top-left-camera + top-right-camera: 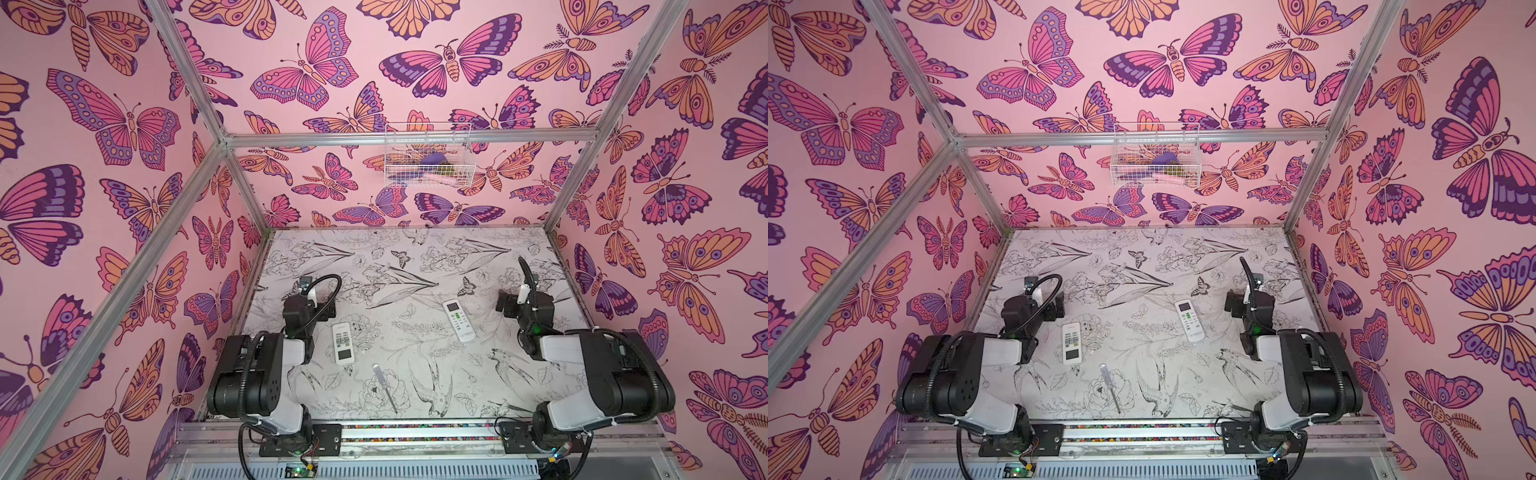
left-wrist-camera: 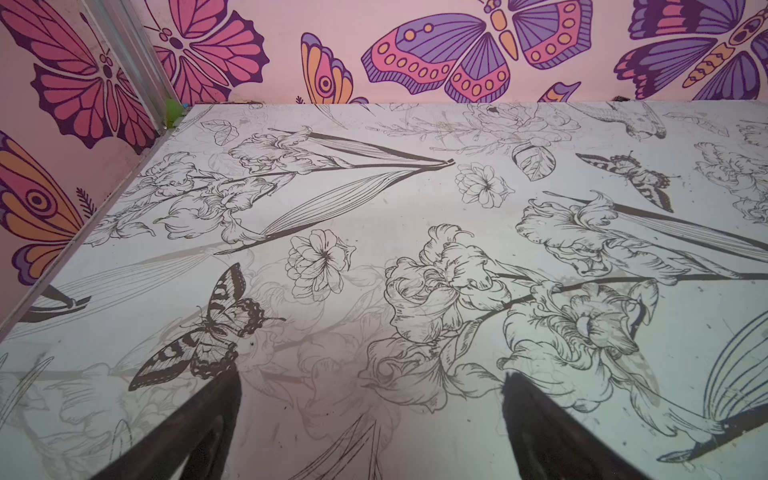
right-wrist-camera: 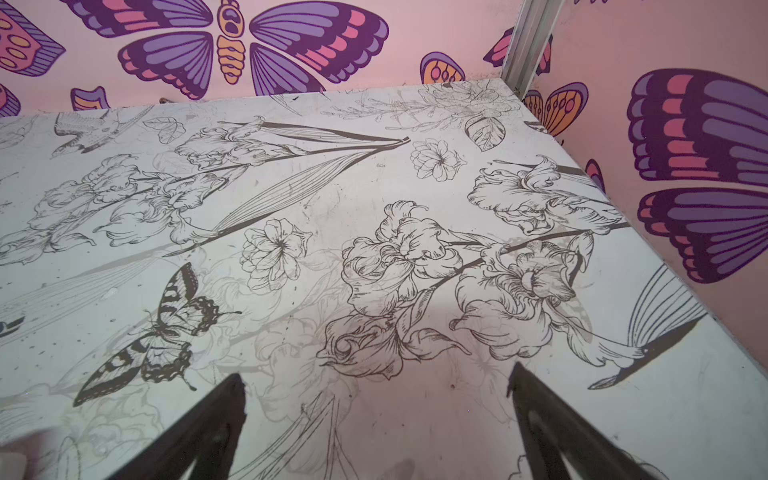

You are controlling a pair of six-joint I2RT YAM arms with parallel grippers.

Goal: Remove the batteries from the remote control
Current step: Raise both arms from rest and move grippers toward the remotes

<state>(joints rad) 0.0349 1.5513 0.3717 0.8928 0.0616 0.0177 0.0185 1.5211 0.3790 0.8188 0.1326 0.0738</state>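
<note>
Pink walls printed with large butterflies enclose a table covered in black-and-white flower and bird drawings. In both top views a white wire basket hangs on the back wall at 12 o'clock, its contents too small to name. Reckoned from the table's middle, the left remote control lies at 8 o'clock just beside the left arm, white, buttons up, display end toward 6 o'clock. The right remote control lies close by at 3 o'clock, also white and buttons up, display end toward 11 o'clock. Both backs face the table, so the batteries cannot be made out. A clear-handled screwdriver lies at 7 o'clock, apart from both remotes. The right arm sits folded at 4 o'clock. Both arms' fingers are hard to make out here. In the left wrist view the left gripper shows two black fingers, cut off by the frame edge, spread wide over printed table. In the right wrist view the right gripper stands equally wide, holding nothing.
</note>
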